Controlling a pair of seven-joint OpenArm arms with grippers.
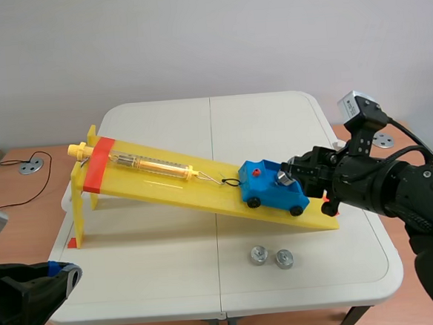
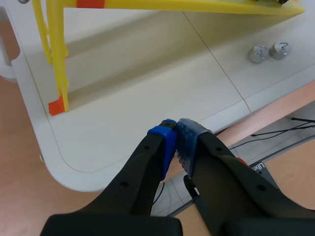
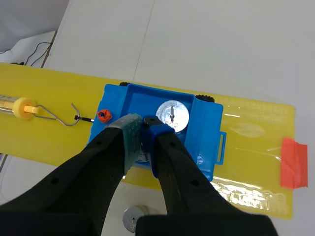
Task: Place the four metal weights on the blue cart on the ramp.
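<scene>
At the far left, the left gripper (image 2: 177, 127) is held low, off the near left corner of the white table (image 1: 173, 284). Its pads are pressed together with nothing between them. A grey disc (image 1: 31, 166) with a dark cable is seen on the brown surface beside the table's left edge.

The yellow ramp (image 1: 159, 187) is set across the table. Its high end is raised on yellow legs at the left, and its low end is rested on the tabletop at the right. A spring scale (image 1: 146, 164) is laid along the ramp's upper half, and its wire hook is joined by a black loop to the front of the blue cart (image 1: 267, 190). The cart is placed on the lower part of the slope, short of the low end.

A seated weight (image 3: 172, 116) is stood upright in the cart's tray. Just beside it, a pinched weight (image 3: 142, 153) is held between the narrowly parted pads of the right gripper (image 3: 141, 123), which is set over the tray. Most of this weight is hidden by the fingers, and whether it touches the tray floor cannot be told.

A third weight (image 1: 259, 255) and a fourth weight (image 1: 284, 259) are left on the table in front of the ramp's low end. They are just beside each other and apart from the cart.
</scene>
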